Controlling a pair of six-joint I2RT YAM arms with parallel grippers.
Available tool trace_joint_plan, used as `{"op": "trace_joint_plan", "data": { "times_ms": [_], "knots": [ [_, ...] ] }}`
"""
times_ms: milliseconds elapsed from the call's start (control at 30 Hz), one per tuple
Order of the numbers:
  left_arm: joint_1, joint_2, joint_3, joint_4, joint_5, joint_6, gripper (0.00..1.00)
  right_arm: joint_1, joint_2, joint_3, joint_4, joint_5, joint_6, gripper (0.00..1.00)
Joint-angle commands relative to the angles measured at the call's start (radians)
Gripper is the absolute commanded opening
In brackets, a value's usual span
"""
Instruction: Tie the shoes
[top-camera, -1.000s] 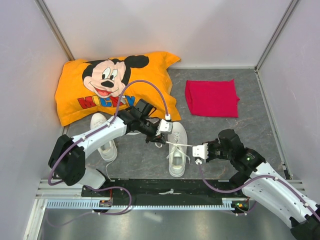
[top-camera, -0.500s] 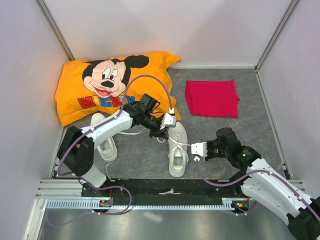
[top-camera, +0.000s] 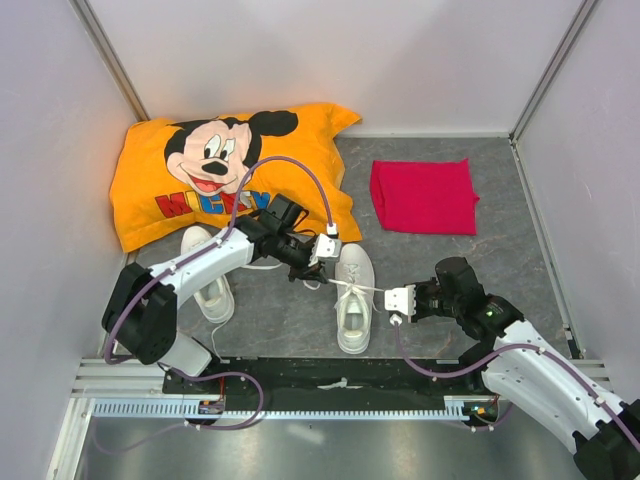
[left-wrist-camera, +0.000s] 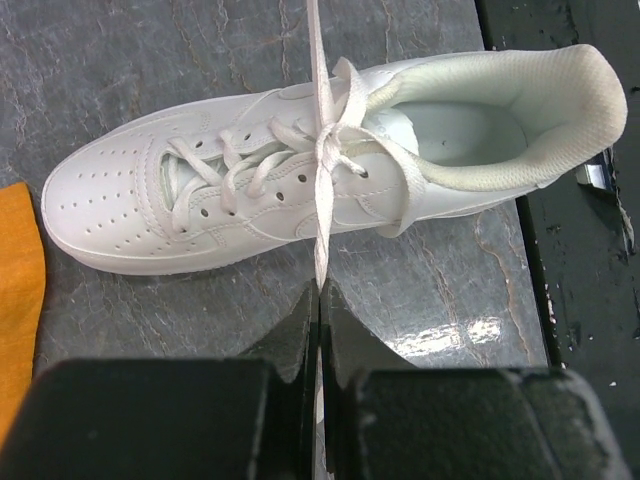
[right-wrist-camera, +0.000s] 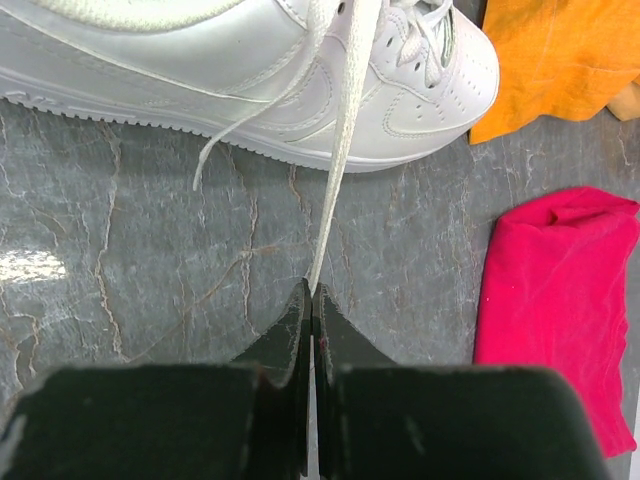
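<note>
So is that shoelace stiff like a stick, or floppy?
Probably floppy: the lace is straight only where the left gripper and right gripper pull it taut; its loose strand curves limply. Let go, it would likely drop onto the shoe.

We are looking into a robot test cell, the lab sort. Plain white panels are closing in three sides, metal posts standing at the corners. A grey stone-patterned mat is covering the floor. The left arm and right arm are sitting on a slotted aluminium rail at the near edge, a purple cable looping overhead. A Mickey pillow and a folded red cloth are lying at the back
</note>
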Motion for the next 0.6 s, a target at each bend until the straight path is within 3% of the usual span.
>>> {"op": "trace_joint_plan", "data": {
  "times_ms": [0,567],
  "knots": [
    [0.031,-0.034,-0.021,-0.047,-0.033,0.076,0.02,-0.023,0.001,-0.023,-0.064,0.046,-0.028,0.00],
    [0.031,-0.026,-0.058,-0.008,-0.037,0.100,0.02,-0.037,-0.021,-0.063,-0.106,0.042,-0.090,0.00]
  ]
}}
